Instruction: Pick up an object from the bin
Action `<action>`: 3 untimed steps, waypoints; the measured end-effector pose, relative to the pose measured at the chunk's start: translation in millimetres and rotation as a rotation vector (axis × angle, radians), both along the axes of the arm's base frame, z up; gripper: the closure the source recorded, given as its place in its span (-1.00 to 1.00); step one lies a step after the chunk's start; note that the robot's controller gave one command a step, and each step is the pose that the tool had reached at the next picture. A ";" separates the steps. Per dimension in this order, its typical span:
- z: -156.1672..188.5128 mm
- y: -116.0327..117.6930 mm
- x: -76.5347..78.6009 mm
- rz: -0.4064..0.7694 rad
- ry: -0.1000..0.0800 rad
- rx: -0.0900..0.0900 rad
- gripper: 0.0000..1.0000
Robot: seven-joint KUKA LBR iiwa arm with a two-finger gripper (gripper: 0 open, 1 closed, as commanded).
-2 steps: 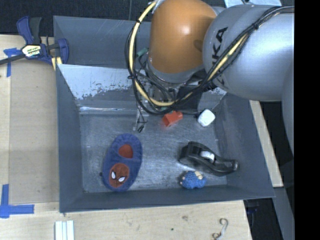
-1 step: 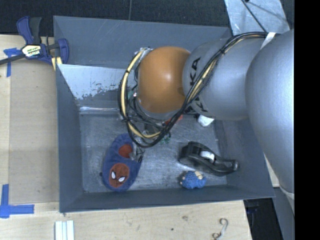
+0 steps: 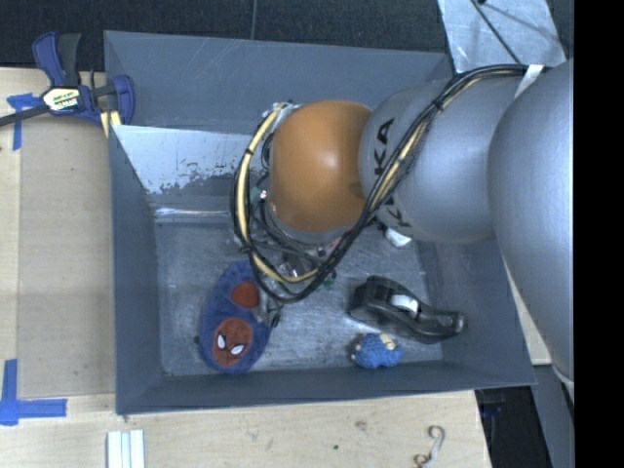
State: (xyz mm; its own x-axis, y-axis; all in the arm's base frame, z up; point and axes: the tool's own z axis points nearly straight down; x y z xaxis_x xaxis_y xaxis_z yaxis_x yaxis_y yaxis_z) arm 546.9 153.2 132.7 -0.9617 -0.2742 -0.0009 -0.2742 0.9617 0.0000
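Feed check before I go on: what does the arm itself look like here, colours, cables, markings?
The arm has smooth, rounded silver-grey links. Its wrist carries a glossy orange dome-shaped cover. Black and yellow cables run along the link and loop in a bundle around and below the cover. Black lettering beside the cover shows part of KUKA.
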 end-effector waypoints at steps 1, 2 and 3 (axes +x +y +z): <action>-64.7 -27.3 25.1 0.090 0.006 -0.001 -1.00; -59.5 -24.6 28.7 0.089 -0.009 0.004 1.00; 105.9 -18.0 19.6 0.065 -0.011 0.002 1.00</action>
